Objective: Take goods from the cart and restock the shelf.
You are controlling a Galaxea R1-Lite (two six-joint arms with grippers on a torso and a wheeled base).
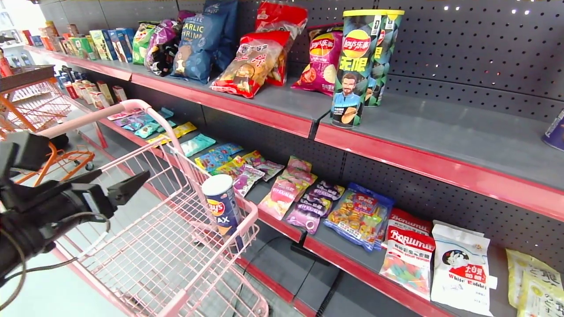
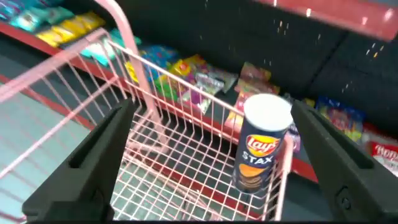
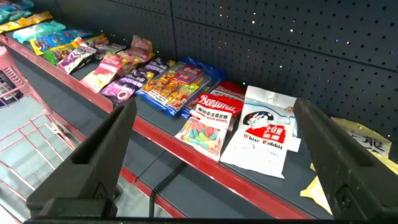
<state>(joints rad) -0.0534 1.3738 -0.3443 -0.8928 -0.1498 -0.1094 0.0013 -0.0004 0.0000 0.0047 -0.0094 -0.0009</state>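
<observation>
Blue chip can (image 2: 261, 146) stands in pink cart (image 2: 134, 59), beyond left end effector (image 2: 214, 107).

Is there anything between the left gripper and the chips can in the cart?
Nothing visible does. The left gripper is open above the cart, and the chips can stands upright in a corner, with open space between them.
</observation>
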